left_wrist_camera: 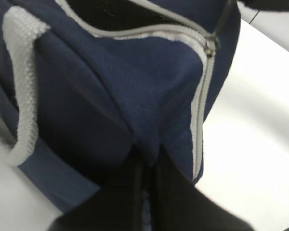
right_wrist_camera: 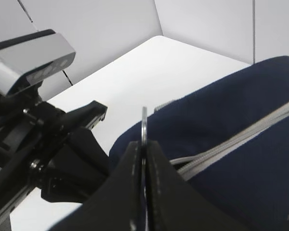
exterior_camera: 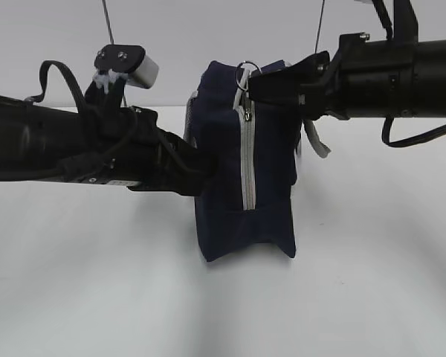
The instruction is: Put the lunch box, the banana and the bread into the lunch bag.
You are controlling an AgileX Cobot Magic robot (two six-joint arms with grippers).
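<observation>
Lunch bag [exterior_camera: 241, 186]: held upright above table [exterior_camera: 372, 282], centre. Left gripper [left_wrist_camera: 147, 168] at 9 o'clock, pinching fabric. Right gripper [right_wrist_camera: 144, 159] at 1 o'clock, clenched on ring pull [exterior_camera: 245, 74].

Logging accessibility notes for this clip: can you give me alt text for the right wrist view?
The right gripper is shut on the metal ring pull of the navy lunch bag, whose grey zipper runs off to the right. The left arm and its wrist camera sit at left, over a white table.
</observation>
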